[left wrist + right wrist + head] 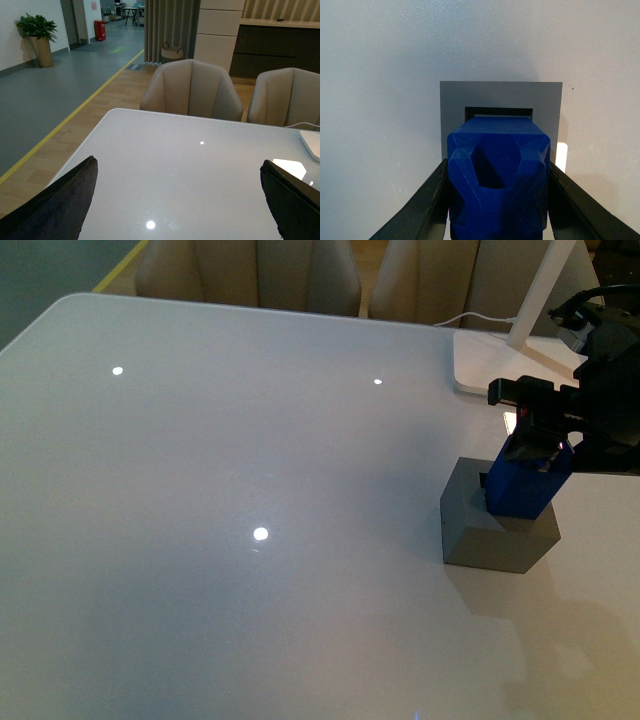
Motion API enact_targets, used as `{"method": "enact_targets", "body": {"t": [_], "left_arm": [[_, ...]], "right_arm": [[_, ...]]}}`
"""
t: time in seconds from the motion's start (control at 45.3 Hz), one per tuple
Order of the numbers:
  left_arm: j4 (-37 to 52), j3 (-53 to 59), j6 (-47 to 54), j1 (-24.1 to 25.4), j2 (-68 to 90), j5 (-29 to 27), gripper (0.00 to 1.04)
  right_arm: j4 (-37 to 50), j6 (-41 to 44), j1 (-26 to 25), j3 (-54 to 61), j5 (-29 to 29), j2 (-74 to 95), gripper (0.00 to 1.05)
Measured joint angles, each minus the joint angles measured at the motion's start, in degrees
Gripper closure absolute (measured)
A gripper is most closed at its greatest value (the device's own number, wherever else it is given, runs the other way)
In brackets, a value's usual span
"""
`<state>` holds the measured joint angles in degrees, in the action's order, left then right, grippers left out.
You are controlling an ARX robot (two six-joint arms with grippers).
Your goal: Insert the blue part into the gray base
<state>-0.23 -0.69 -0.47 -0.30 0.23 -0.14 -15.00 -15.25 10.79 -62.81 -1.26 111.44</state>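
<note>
The gray base [495, 532] stands on the white table at the right. My right gripper [538, 445] is shut on the blue part [525, 485] and holds it tilted at the cube's top, with its lower end at the square hole. In the right wrist view the blue part [497, 170] sits between the two black fingers [420, 210], right over the gray base [455, 100]; a strip of the dark hole [498, 112] shows beyond it. My left gripper [177, 200] is open and empty above the table.
A white flat lamp foot [490, 360] with a slanted white stem and a cable stands behind the base at the back right. Beige chairs [192, 90] line the table's far edge. The table top [250, 490] spreads to the left.
</note>
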Motion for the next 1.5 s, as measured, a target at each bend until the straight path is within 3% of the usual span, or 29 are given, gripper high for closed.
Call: {"method": "enact_targets", "body": {"t": [0.53, 0.884, 1.149, 1.436, 1.502], "left_arm": [[0.0, 0.0, 0.0, 0.0, 0.0, 0.0, 0.07], [0.0, 0.0, 0.0, 0.0, 0.0, 0.0, 0.07], [0.0, 0.0, 0.0, 0.0, 0.0, 0.0, 0.07], [0.0, 0.0, 0.0, 0.0, 0.0, 0.0, 0.07], [0.0, 0.0, 0.0, 0.0, 0.0, -0.02, 0.07]], "right_arm": [[0.7, -0.17, 0.46, 0.04, -0.35, 1.03, 0.59], [0.2, -0.17, 0.42, 0.04, 0.31, 0.79, 0.08], [1.9, 0.66, -0.85, 3.13, 1.77, -7.39, 0.09], [12.52, 2.34, 0.22, 16.31, -1.09, -34.71, 0.09], [24.81, 5.95, 1.2, 22.73, -6.78, -41.81, 0.17]]}}
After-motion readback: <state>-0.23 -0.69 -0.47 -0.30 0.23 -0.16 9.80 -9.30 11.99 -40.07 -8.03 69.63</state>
